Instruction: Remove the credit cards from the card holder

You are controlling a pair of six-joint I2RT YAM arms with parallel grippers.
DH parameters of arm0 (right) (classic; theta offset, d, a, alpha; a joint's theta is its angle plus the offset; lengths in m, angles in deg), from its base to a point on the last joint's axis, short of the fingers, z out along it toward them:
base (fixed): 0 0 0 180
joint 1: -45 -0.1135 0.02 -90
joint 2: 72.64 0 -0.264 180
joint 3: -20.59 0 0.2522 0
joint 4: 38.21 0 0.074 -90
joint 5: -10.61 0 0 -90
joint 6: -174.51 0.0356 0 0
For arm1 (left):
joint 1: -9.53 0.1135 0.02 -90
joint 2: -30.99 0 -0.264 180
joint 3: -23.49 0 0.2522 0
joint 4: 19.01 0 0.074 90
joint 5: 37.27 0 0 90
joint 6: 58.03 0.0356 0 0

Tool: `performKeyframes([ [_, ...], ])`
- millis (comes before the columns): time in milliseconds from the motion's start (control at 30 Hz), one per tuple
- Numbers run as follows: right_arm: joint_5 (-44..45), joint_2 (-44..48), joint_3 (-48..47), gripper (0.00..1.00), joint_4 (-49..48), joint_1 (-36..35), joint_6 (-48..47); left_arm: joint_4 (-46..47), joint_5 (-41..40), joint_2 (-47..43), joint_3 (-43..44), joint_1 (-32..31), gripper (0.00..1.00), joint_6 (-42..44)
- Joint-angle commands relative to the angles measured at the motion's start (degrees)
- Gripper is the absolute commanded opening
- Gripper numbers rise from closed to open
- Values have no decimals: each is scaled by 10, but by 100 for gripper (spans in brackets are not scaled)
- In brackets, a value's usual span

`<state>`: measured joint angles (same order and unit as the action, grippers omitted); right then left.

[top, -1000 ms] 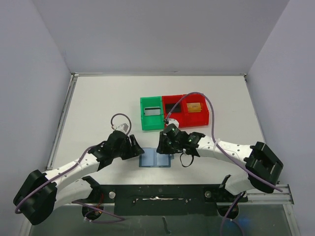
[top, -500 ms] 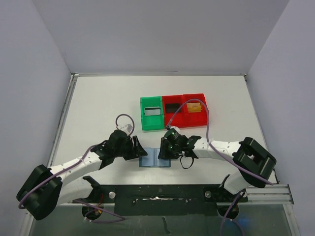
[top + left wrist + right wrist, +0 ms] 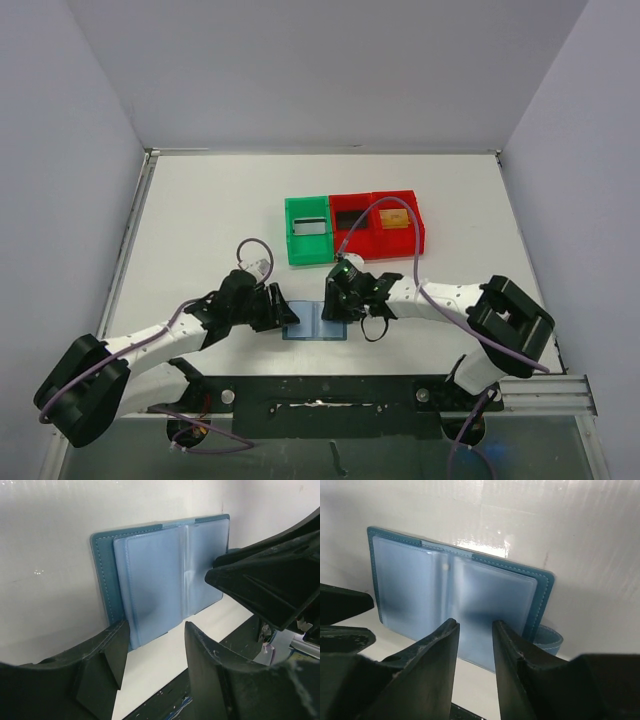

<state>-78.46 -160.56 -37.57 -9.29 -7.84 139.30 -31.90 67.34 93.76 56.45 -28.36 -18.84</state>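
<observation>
The card holder [image 3: 315, 326] lies open and flat on the white table, a light-blue bifold with clear sleeves [image 3: 165, 575] and a small tab [image 3: 549, 640]. No card shows in the sleeves. My left gripper [image 3: 287, 316] sits at its left edge, jaws open and empty [image 3: 155, 642]. My right gripper [image 3: 336, 306] hovers over the right panel, jaws a little apart with nothing between them [image 3: 475, 626]. A dark credit card [image 3: 350, 218] lies in the red bin, and a yellowish card [image 3: 396, 220] lies in the compartment beside it.
The red bin [image 3: 378, 240] and a green bin [image 3: 308, 250] stand side by side just behind the holder; the green one holds a flat grey piece [image 3: 310, 227]. The black base rail [image 3: 320, 395] runs along the near edge. Walls close in the table's sides.
My right gripper has come nearly straight down to the holder's right panel, and its jaws have parted slightly. The left gripper has edged closer to the holder's left edge.
</observation>
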Motion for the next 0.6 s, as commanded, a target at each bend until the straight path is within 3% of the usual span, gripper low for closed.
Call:
performKeyframes([
  [0,34,-23,-28,34,31,-17,2,59,35,25,1,-1,44,-1],
  [200,56,17,-43,36,33,-27,-17,33,-5,11,17,-4,36,-8],
  [333,104,96,-49,42,33,-27,-57,-70,-93,-55,60,-2,45,0],
  [500,221,229,-54,75,42,-7,-155,-232,-233,-153,152,12,71,42],
  [567,279,279,-54,88,44,17,-201,-287,-287,-168,207,31,77,79],
])
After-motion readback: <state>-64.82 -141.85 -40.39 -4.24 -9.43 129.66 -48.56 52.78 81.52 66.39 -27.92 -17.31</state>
